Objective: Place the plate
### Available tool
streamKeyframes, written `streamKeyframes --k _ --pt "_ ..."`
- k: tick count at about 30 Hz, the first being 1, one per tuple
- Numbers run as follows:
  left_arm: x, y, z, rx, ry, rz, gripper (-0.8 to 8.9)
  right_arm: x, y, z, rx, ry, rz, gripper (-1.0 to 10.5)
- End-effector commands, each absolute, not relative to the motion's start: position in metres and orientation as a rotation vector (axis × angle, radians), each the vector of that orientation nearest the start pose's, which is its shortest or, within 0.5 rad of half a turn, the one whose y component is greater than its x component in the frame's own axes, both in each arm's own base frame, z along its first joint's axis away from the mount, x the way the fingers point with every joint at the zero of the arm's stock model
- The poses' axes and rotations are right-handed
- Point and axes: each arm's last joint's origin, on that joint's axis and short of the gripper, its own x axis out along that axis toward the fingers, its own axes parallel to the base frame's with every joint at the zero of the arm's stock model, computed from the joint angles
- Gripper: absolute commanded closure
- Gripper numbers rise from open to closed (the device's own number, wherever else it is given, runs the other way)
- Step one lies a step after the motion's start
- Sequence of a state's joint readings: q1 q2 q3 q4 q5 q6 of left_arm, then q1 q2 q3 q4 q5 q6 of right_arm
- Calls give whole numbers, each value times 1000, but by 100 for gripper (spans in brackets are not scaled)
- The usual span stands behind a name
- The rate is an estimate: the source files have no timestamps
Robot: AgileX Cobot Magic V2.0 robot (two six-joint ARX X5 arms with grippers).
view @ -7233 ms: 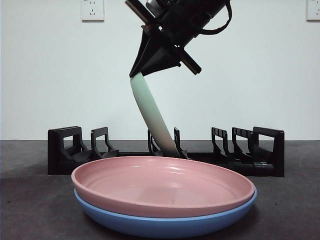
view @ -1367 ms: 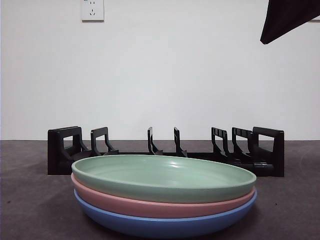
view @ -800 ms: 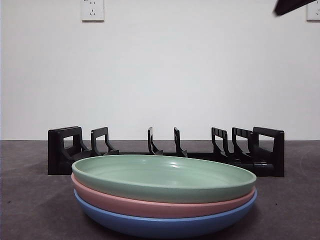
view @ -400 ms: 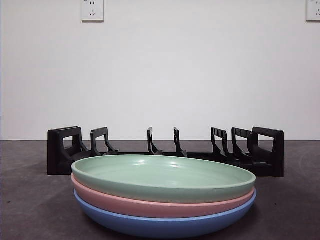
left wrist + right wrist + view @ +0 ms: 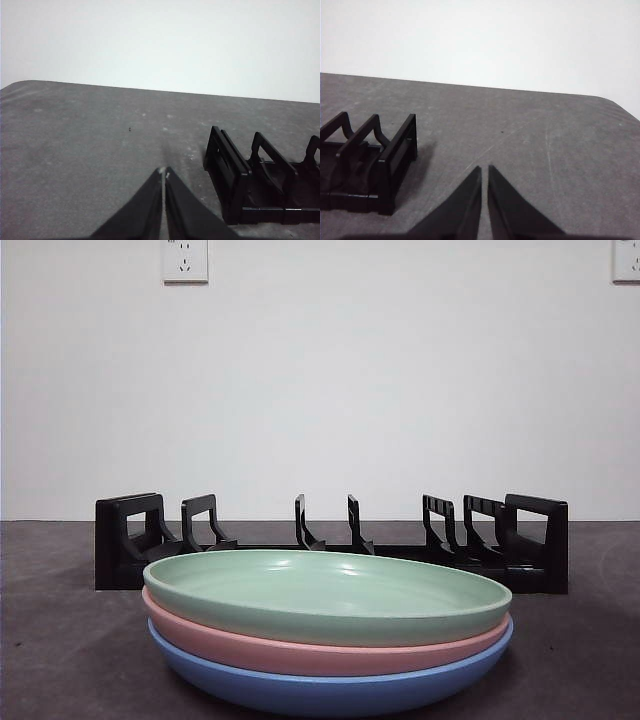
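Observation:
A green plate (image 5: 330,595) lies flat on top of a pink plate (image 5: 300,655), which lies on a blue plate (image 5: 320,690), stacked at the table's front. The black plate rack (image 5: 130,540) stands behind them with no plate in its slots. Neither gripper shows in the front view. My left gripper (image 5: 164,172) is shut and empty above the table beside one end of the rack (image 5: 235,175). My right gripper (image 5: 484,169) is shut and empty beside the other end of the rack (image 5: 395,160).
A white wall with two sockets (image 5: 185,258) stands behind the dark grey table (image 5: 60,640). The table's far corners show in both wrist views.
6.7 s ago a gripper held the green plate upright in the rack's middle slot; now it lies on the pink plate. The black arm tip left the top right corner.

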State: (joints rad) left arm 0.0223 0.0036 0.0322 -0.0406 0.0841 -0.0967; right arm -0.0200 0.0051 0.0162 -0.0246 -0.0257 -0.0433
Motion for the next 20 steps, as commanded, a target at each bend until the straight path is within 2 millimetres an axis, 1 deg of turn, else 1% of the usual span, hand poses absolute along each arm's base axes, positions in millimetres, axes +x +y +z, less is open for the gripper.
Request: streamKeyframes --k 1,20 --pt "97 0 165 -99 22 -62 806 97 -1 167 -26 -7 12 927" --pt "97 0 165 -99 23 -62 806 97 -1 169 -26 -24 9 927"
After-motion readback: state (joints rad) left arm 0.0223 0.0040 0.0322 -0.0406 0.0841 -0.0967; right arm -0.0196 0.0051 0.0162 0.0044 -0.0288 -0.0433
